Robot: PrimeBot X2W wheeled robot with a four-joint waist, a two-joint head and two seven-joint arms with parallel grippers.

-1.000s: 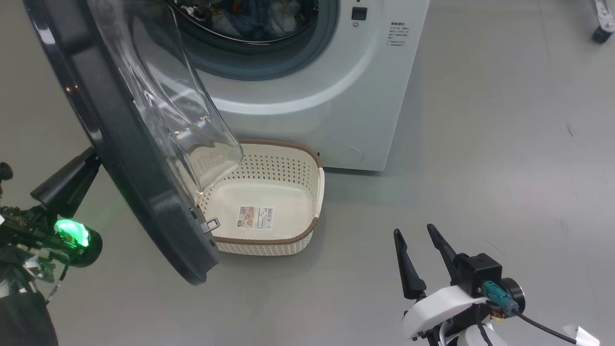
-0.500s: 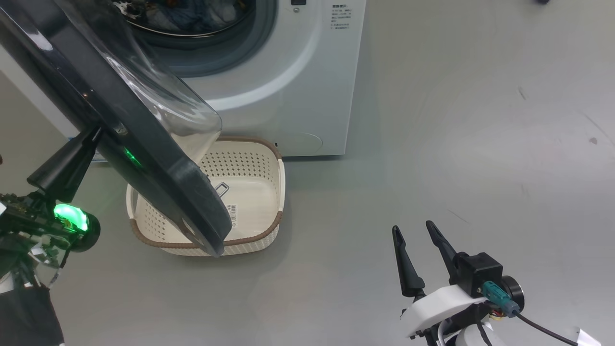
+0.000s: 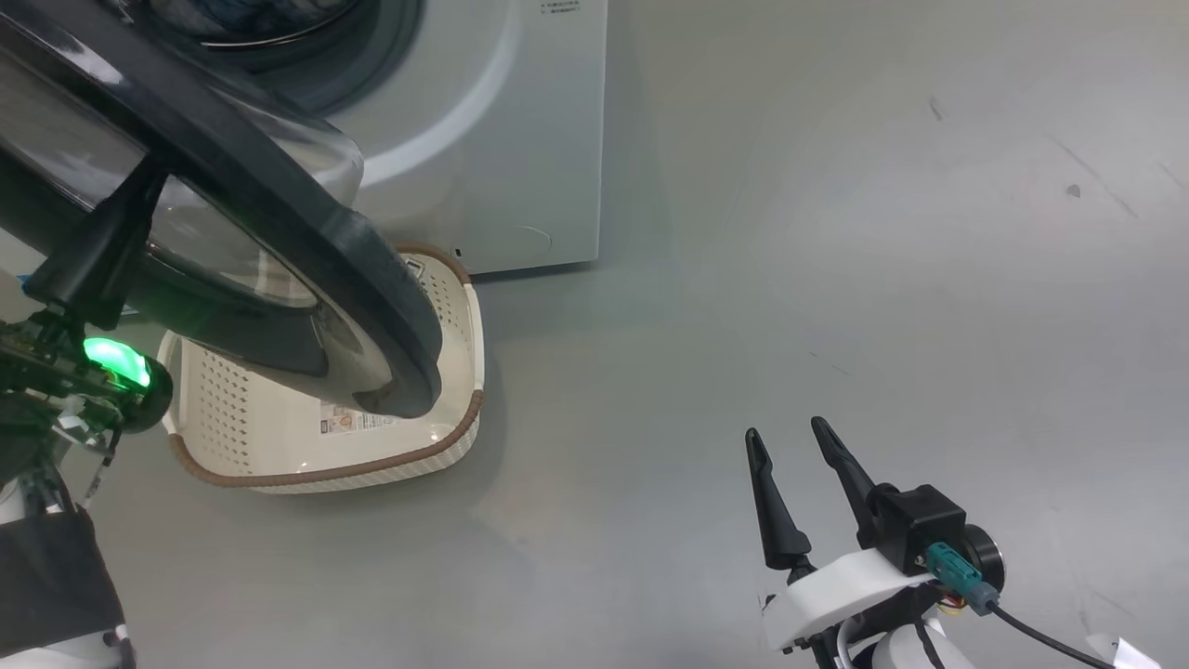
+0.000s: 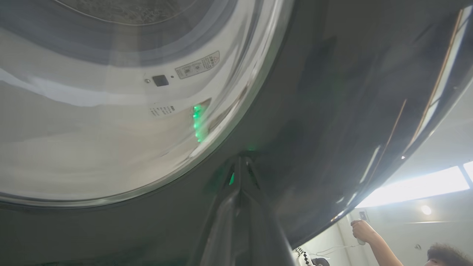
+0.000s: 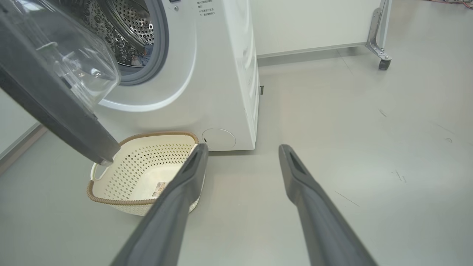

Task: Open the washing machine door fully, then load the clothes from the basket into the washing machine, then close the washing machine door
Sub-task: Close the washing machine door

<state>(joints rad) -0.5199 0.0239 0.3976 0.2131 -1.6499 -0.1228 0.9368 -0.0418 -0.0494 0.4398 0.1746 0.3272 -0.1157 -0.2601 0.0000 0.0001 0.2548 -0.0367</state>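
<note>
The washing machine door (image 3: pixel 372 307) is seen swung partway out from the washing machine (image 3: pixel 502 139), at ten o'clock in the head view. Its black rim and glass bowl hang over the basket (image 3: pixel 372 467), which is set on the floor (image 3: pixel 743 279) at eight o'clock, just before the machine's lower front. Much of the basket's far side is hidden by the door. A label sticker (image 3: pixel 358 420) is seen on the basket's bottom.

The left gripper (image 3: pixel 139 195) is closed, with its fingers laid together and nothing clasped between them. In the left wrist view its tips (image 4: pixel 240 164) are pressed against the door's dark outer rim, just beside the edge of the glass. A green glow is mirrored there, and the machine's front is seen through the glass.

The right gripper (image 3: pixel 785 429) is held at five o'clock in the head view, spread wide and empty above bare floor, well apart from basket and door. In the right wrist view the basket's near corner is crossed by one finger (image 5: pixel 177 192). The steel drum (image 5: pixel 129 22) at eleven o'clock is partly screened by the glass bowl. A small patch of coloured cloth, possibly the clothes (image 5: pixel 139 61), is glimpsed low inside it.

A castered metal leg (image 5: pixel 380 59) is seen at one o'clock, and a person's raised hand (image 4: pixel 360 229) at five o'clock in the left wrist view.
</note>
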